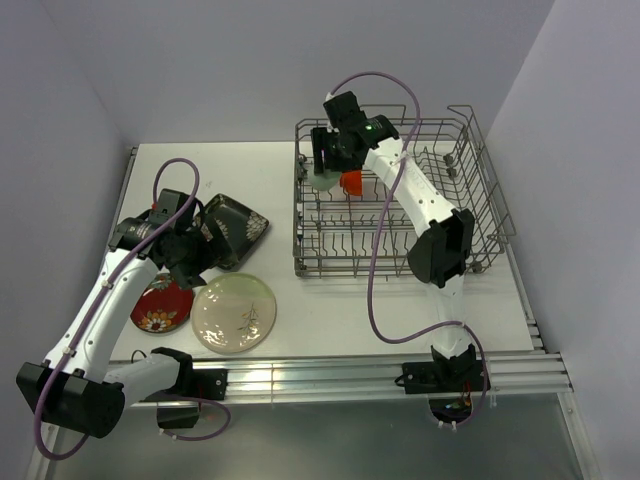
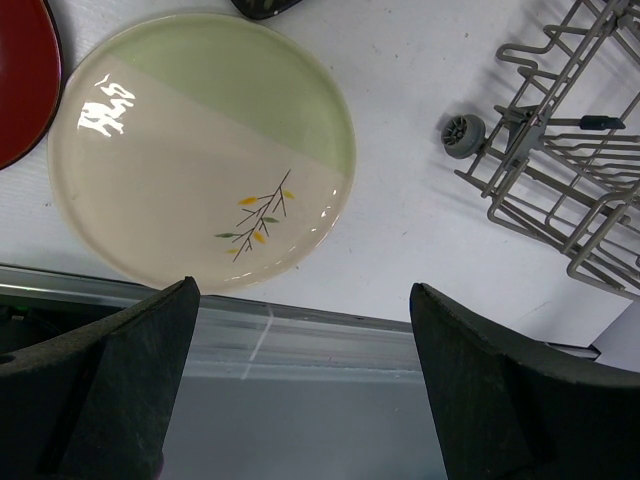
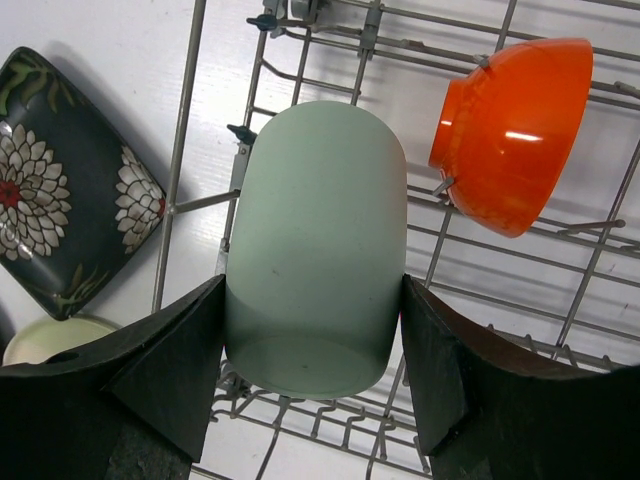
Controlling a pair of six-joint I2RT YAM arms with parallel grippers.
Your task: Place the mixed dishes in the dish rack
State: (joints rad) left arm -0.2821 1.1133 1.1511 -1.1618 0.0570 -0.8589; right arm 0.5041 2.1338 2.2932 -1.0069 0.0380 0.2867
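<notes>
My right gripper is shut on the pale green cup and holds it upside down over the far left corner of the grey wire dish rack. The fingers touch both of its sides. The small orange bowl lies tilted on the tines just right of the cup. My left gripper is open and empty above the table. Below it lie the black square floral plate, the small red flowered plate and the cream leaf-sprig plate, all flat on the table left of the rack.
The rack's front left corner with a small grey wheel shows in the left wrist view. An aluminium rail runs along the table's near edge. Grey walls stand close behind and on both sides of the table.
</notes>
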